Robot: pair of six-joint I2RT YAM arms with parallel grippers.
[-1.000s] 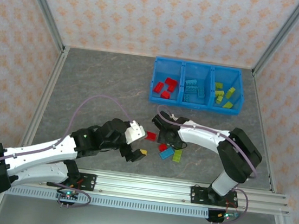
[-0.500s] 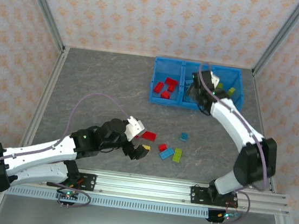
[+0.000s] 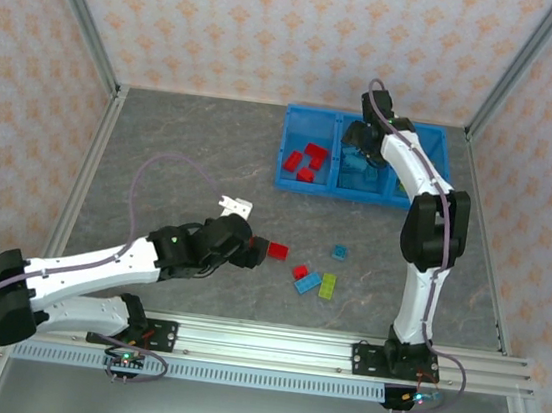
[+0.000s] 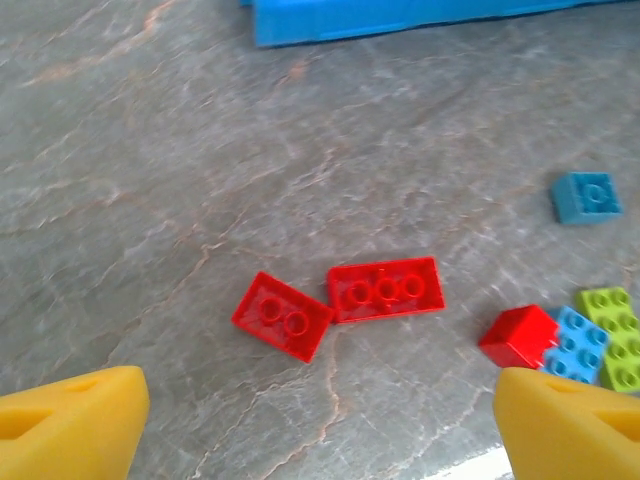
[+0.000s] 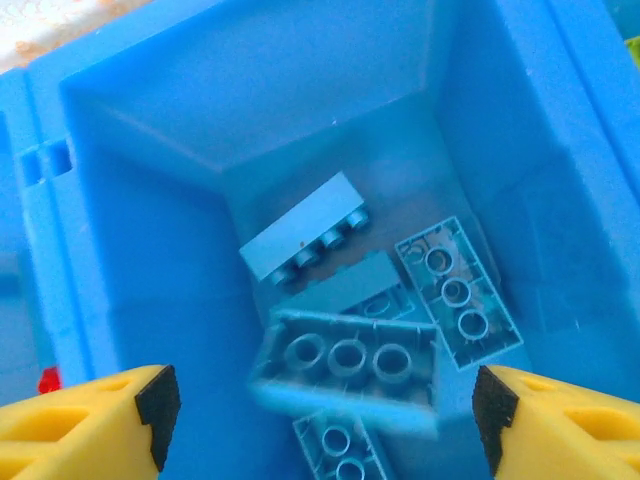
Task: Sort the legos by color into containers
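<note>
My right gripper hangs open over the middle compartment of the blue bin. In the right wrist view, my right gripper has a blurred light blue lego loose below it, above several light blue legos. Red legos lie in the left compartment. My left gripper is open and well above the table. In the left wrist view, my left gripper has two flat red legos just ahead of its yellow fingertips.
To the right of the red pair, a red cube, a blue lego and a yellow-green lego sit bunched together. A small light blue lego lies apart, nearer the bin's front wall. My right arm crosses over the bin's right compartment.
My right arm swung from the loose legos on the table up to the bin's middle compartment and let go of a light blue lego. My left gripper moved forward to the red legos.
</note>
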